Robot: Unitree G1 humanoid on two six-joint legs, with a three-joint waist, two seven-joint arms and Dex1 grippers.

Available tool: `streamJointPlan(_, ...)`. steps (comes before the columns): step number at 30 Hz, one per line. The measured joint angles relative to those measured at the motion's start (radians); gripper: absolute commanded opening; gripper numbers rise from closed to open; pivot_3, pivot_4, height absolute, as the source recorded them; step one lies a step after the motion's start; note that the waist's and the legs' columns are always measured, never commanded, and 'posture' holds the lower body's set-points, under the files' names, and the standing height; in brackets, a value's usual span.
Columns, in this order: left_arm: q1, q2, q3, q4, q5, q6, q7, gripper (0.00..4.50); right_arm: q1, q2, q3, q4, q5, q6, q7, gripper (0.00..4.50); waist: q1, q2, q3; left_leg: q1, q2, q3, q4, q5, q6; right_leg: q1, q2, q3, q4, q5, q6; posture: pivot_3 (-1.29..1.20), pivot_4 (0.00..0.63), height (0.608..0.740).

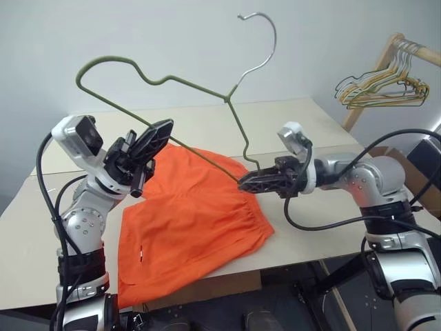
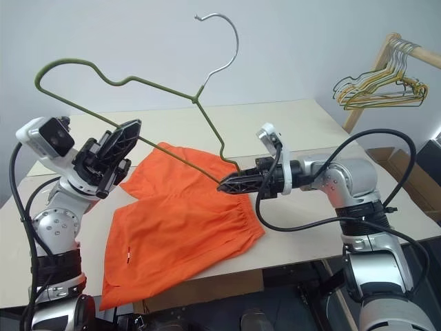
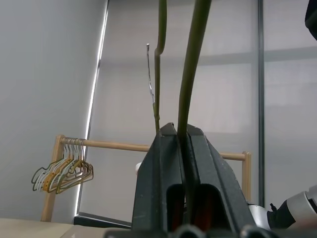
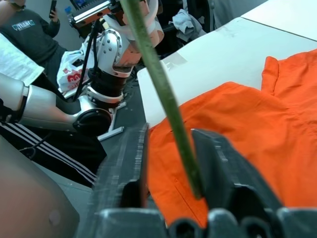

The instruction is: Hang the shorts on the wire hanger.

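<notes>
The wire hanger (image 1: 186, 83) is held up above the table, hook uppermost. My left gripper (image 1: 164, 131) is shut on its long lower bar near the middle; the left wrist view shows the wire pinched between the closed fingers (image 3: 163, 163). My right gripper (image 1: 247, 184) is at the hanger's right lower corner. In the right wrist view the green wire (image 4: 168, 104) runs between the two fingers and lies against one of them, with a gap to the other. The orange shorts (image 1: 196, 221) lie spread flat on the table beneath both grippers, one edge hanging over the near side.
The beige table (image 1: 289, 117) stretches out behind the shorts. A wooden rack with bunched yellow and green hangers (image 1: 386, 86) stands at the back right. The right wrist view shows a person (image 4: 29, 29) and other robot parts (image 4: 109, 54) beyond the table's edge.
</notes>
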Motion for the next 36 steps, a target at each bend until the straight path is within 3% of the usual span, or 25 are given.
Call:
streamJointPlan(2, 0.004, -0.001, 0.003, 0.002, 0.002, -0.005, 0.005, 0.00, 0.000, 0.005, 0.004, -0.002, -0.003, -0.005, 0.009, 0.10, 0.000, 0.000, 0.000, 0.000, 0.000, 0.000, 0.000, 0.000, 0.000, 0.000, 0.000, 0.000, 0.000, 0.000, 0.000, -0.11, 0.000, 0.740)
streamJointPlan(5, 0.026, -0.006, 0.006, 0.008, 0.014, -0.018, 0.008, 0.00, 0.000, 0.014, 0.013, -0.004, -0.007, -0.014, 0.018, 0.04, -0.001, 0.000, 0.000, 0.000, 0.000, 0.000, 0.000, 0.000, 0.000, 0.000, 0.000, 0.000, 0.000, 0.000, 0.000, -0.11, 0.000, 0.740)
streamJointPlan(9, 0.043, -0.017, -0.007, 0.031, 0.050, -0.029, 0.027, 1.00, 0.000, 0.018, 0.016, -0.003, -0.013, -0.014, 0.015, 0.00, 0.002, 0.000, 0.000, 0.000, 0.000, -0.001, 0.000, 0.000, 0.000, 0.000, 0.000, 0.000, 0.000, 0.000, 0.000, -0.11, 0.000, 0.740)
streamJointPlan(12, 0.074, -0.005, -0.081, 0.043, 0.123, -0.020, 0.029, 2.01, 0.001, 0.022, -0.004, -0.003, -0.007, -0.012, -0.019, 0.00, 0.003, 0.000, 0.000, 0.000, -0.001, -0.001, 0.000, 0.000, 0.000, 0.000, 0.000, 0.000, 0.000, 0.000, 0.000, -0.11, 0.000, 0.740)
streamJointPlan(16, 0.126, 0.073, -0.210, 0.048, 0.293, -0.017, 0.027, 3.29, 0.031, 0.019, -0.107, -0.019, 0.042, 0.017, -0.071, 0.00, 0.001, 0.000, 0.000, 0.000, 0.000, -0.001, -0.001, 0.000, 0.000, -0.001, 0.000, 0.000, 0.000, 0.000, 0.000, -0.12, 0.000, 0.740)
streamJointPlan(20, 0.217, 0.157, -0.342, 0.052, 0.479, -0.064, -0.013, 4.47, 0.140, -0.093, -0.178, -0.056, 0.056, 0.044, -0.095, 0.00, 0.006, 0.001, 0.001, -0.001, 0.000, 0.003, -0.001, 0.000, 0.000, -0.001, 0.000, -0.001, -0.002, 0.000, 0.000, -0.12, 0.000, 0.740)
streamJointPlan(27, 0.236, 0.271, -0.424, -0.048, 0.693, -0.148, -0.009, 4.47, 0.432, -0.320, -0.266, -0.076, 0.072, 0.184, -0.116, 0.00, 0.017, 0.003, 0.002, -0.001, 0.000, 0.006, -0.001, 0.000, 0.000, -0.001, 0.000, 0.000, -0.002, 0.000, 0.000, -0.11, 0.000, 0.740)
streamJointPlan(31, 0.245, 0.305, -0.433, -0.114, 0.712, -0.165, -0.040, 4.47, 0.605, -0.408, -0.301, -0.110, 0.039, 0.172, -0.117, 0.00, 0.022, 0.006, 0.003, -0.001, 0.000, 0.008, -0.001, 0.000, 0.000, -0.001, 0.000, 0.002, -0.002, -0.001, 0.001, -0.12, 0.000, 0.740)
streamJointPlan(36, 0.267, 0.343, -0.440, -0.158, 0.736, -0.195, -0.068, 4.47, 0.646, -0.510, -0.267, -0.015, 0.045, 0.234, -0.014, 0.00, 0.022, 0.007, 0.004, 0.003, 0.001, 0.010, -0.001, 0.000, 0.000, 0.001, 0.001, 0.003, -0.002, -0.004, 0.006, -0.12, 0.000, 0.740)
